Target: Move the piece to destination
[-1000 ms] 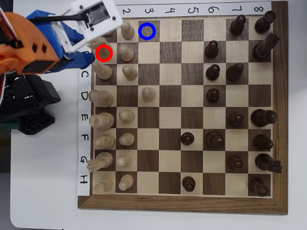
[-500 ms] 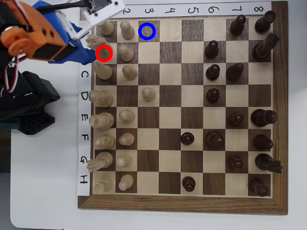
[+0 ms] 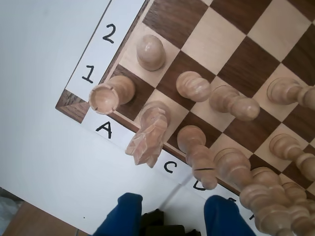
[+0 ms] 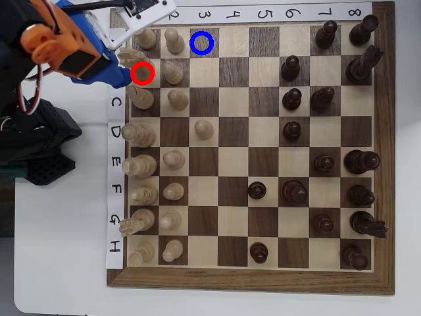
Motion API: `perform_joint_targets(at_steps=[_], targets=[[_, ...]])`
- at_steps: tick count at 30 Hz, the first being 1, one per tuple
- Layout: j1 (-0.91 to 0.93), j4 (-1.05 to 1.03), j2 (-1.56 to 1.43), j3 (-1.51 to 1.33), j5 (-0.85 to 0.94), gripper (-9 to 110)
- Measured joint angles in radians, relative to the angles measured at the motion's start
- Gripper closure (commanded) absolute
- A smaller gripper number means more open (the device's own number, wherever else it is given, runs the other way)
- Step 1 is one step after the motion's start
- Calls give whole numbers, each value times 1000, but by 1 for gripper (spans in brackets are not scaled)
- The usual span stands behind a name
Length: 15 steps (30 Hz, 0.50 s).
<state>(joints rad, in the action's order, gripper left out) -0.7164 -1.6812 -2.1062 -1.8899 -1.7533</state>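
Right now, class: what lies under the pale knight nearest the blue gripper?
In the wrist view the pale knight stands on a light corner-row square, head leaning over the paper label strip. Its base hides most of that square. The gripper is open below.

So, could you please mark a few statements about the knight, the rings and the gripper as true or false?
1. The pale knight is clamped between the gripper fingers. False: both blue fingers sit apart from it, jaws open.
2. The blue ring marks a square in column 3. True.
3. A pawn already stands inside the blue ring. False: that square is bare.
4. The red ring lies beside the arm's blue fingertip in the overhead view. True.
5. In the wrist view the knight stands near the letter A. True.
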Motion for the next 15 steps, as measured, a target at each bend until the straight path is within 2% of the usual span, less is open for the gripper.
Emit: perform_joint_targets(at_steps=[15], targets=[[-66, 48, 31, -14, 0, 83]])
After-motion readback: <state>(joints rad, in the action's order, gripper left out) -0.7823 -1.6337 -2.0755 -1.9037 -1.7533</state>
